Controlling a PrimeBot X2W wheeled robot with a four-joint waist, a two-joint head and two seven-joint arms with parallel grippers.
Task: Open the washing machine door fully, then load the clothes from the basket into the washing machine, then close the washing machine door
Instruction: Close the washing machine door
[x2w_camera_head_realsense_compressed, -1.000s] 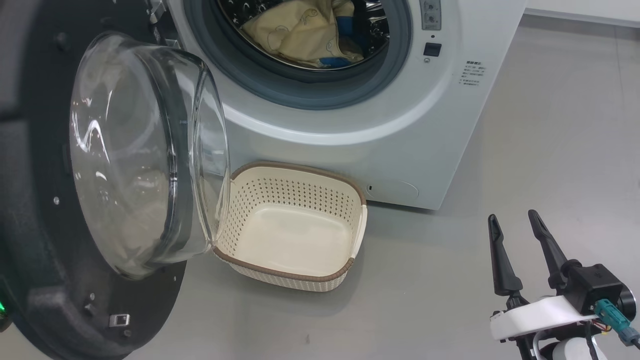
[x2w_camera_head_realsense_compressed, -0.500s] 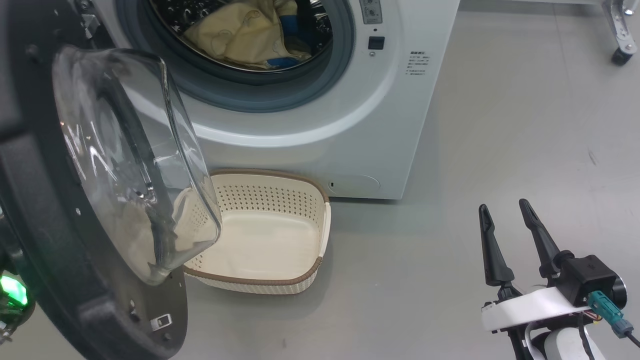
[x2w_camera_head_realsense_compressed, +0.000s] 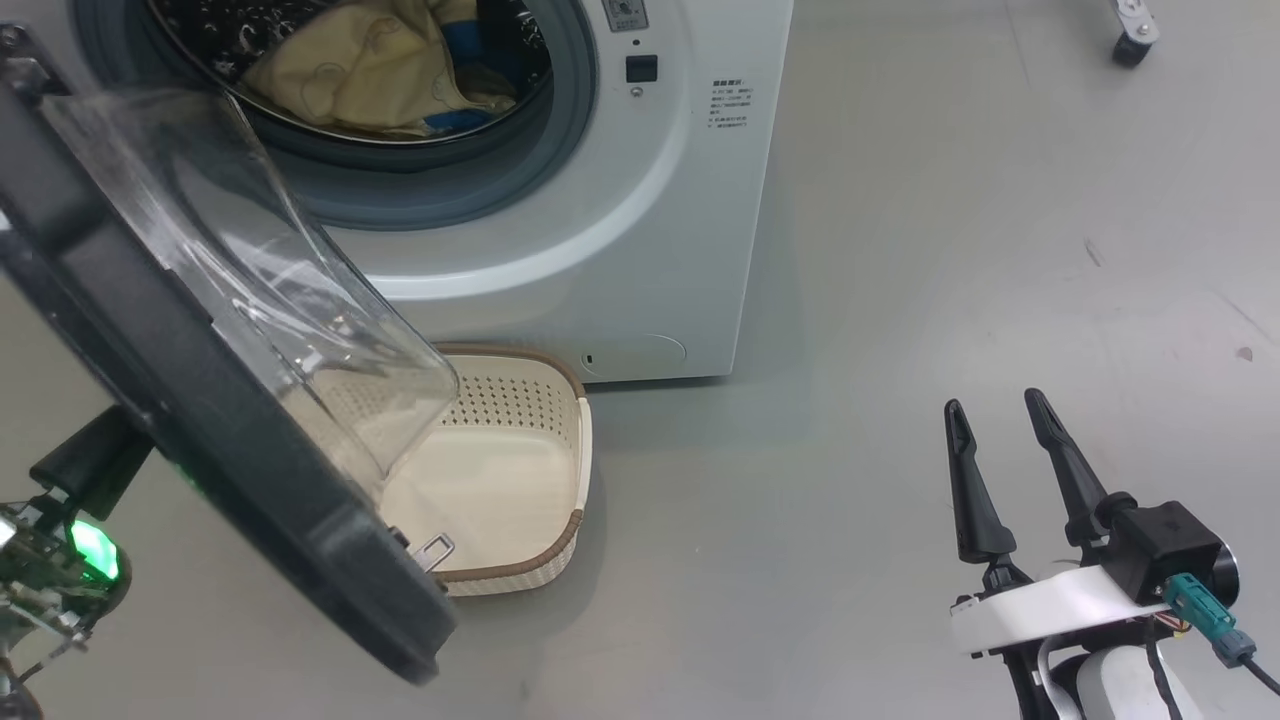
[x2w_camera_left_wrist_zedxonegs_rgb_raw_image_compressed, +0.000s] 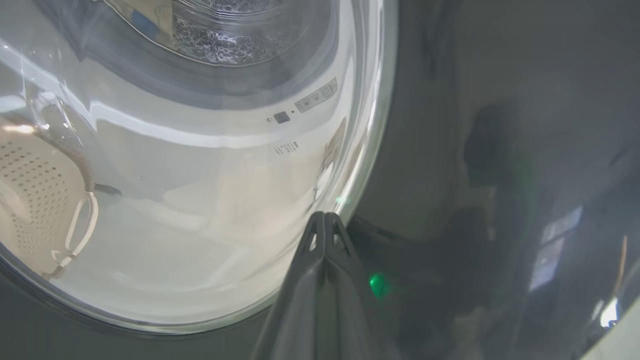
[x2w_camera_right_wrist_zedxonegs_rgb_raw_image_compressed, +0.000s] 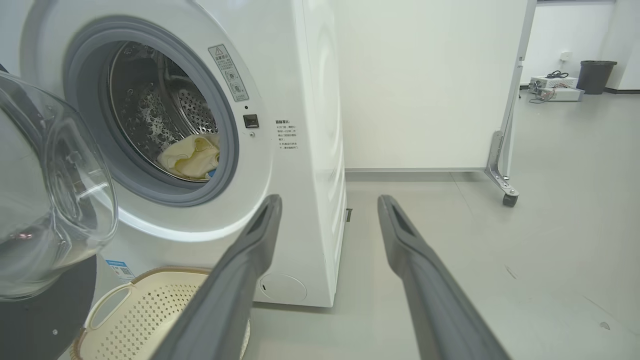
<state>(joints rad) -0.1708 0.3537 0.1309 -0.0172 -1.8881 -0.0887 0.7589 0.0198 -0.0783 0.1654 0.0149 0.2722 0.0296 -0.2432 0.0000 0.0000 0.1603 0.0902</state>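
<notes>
Weight and stiffness would mark the washing machine door (x2w_camera_head_realsense_compressed: 250, 470): a rigid swinging disc with a wide glossy black rim and a bulging glass bowl (x2w_camera_head_realsense_compressed: 260, 300), likely slick under hard fingers. It stood partly swung out from the washing machine (x2w_camera_head_realsense_compressed: 620, 250), hanging over the basket (x2w_camera_head_realsense_compressed: 583, 450). The flat rim near its free edge, far from where it pivots, looked the best place to press; the curved glass would let a tip slide.

The left pincer (x2w_camera_left_wrist_zedxonegs_rgb_raw_image_compressed: 325, 216) was clenched, its two tips together and empty, pointed at the door's outer face where glass meets rim. The right pincer (x2w_camera_head_realsense_compressed: 991, 400) hung released and empty above the floor (x2w_camera_head_realsense_compressed: 850, 350), well apart from the machine. The clothes (x2w_camera_head_realsense_compressed: 350, 70), soft and light, lay inside the drum (x2w_camera_right_wrist_zedxonegs_rgb_raw_image_compressed: 150, 110); the basket looked empty.

Whether the left tips truly touched the door could not be told, since reflections clouded that face. The door's upper end ran off the head view's edge, the bowl covered part of the basket, and the top of the clothes was cut off.
</notes>
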